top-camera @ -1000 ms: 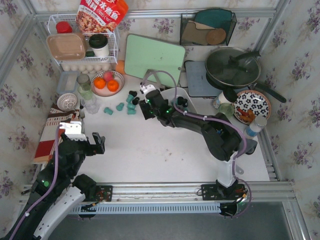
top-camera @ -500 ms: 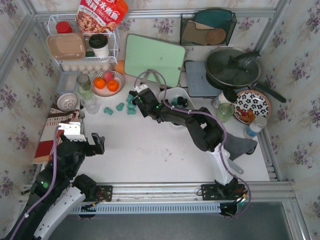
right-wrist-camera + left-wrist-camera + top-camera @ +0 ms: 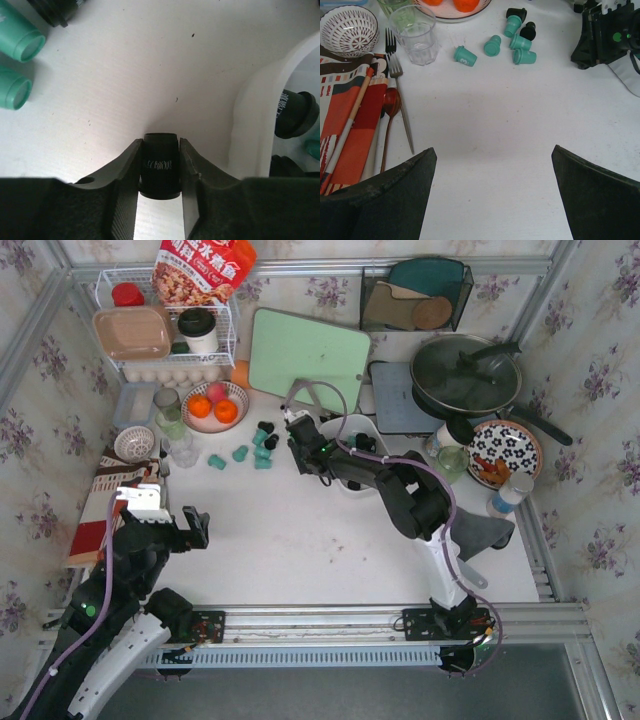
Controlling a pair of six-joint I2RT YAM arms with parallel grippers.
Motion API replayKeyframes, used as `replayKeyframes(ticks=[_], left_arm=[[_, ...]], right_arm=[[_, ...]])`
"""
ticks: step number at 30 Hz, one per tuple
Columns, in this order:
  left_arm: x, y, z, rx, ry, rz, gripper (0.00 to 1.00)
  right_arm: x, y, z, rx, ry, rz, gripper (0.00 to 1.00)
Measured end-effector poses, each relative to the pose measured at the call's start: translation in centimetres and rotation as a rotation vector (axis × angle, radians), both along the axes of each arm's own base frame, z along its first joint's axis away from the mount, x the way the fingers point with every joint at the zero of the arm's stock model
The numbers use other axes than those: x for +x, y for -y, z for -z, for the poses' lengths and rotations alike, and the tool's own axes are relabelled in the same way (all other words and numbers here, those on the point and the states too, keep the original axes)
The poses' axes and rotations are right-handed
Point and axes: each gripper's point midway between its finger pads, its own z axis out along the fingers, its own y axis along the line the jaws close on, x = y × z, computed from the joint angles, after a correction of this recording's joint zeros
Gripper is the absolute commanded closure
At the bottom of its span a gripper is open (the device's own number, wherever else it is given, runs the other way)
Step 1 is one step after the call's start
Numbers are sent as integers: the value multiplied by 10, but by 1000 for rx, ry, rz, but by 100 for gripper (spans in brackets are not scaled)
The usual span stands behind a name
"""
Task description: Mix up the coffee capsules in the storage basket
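Right claw [image 3: 160, 146] is pinched on a black capsule [image 3: 160, 167]: jaws partly closed, one pad on each side of it, wide end toward the wrist. Can't tell if the capsule touches the table [image 3: 150, 75]. Claw sits just off the left rim of the white basket [image 3: 248, 120], tips pointing away from the arm bases. Inside the basket, a second black capsule [image 3: 296, 113] lies by the wall, with a sliver of teal beside it at the frame edge. From overhead the right arm lies across the basket, so some of its contents are hidden. Left of the basket are the loose capsules [image 3: 520, 42], clustered on the table, five teal and two black. Further left of the basket are a clear glass [image 3: 415, 32], a fork [image 3: 400, 95], a spoon [image 3: 390, 105] and a patterned bowl [image 3: 347, 30]. Left claw [image 3: 492, 200] is fully open, holding nothing, over bare table well apart from the basket on its near-left side.
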Motion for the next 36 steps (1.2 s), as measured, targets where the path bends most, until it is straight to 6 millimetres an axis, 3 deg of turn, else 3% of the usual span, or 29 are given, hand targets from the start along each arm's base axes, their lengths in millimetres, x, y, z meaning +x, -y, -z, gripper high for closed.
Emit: replayKeyframes(ticks=[5, 11, 15, 18, 22, 26, 30, 34, 36], left_arm=[[0, 1, 0, 0, -2, 3, 0], [0, 1, 1, 1, -3, 2, 0], [0, 0, 1, 1, -3, 1, 0], [0, 0, 1, 1, -3, 1, 0], [0, 0, 1, 1, -3, -1, 0], [0, -1, 1, 1, -3, -4, 0], [1, -1, 2, 5, -8, -8, 0], [3, -3, 4, 14, -16, -20, 0], [4, -3, 6, 19, -20, -23, 0]], right_arm=[[-11, -5, -19, 56, -14, -26, 75], [-20, -3, -71, 139, 45, -41, 76], [-22, 16, -120, 171, 168, 7, 76], [-25, 48, -139, 132, 273, 81, 76], [-30, 106, -134, 38, 343, 229, 75], [-36, 145, -111, -20, 320, 314, 75], [-42, 165, -82, -45, 268, 371, 74], [-42, 183, -66, -75, 244, 427, 73], [-44, 194, -58, -101, 236, 455, 67]])
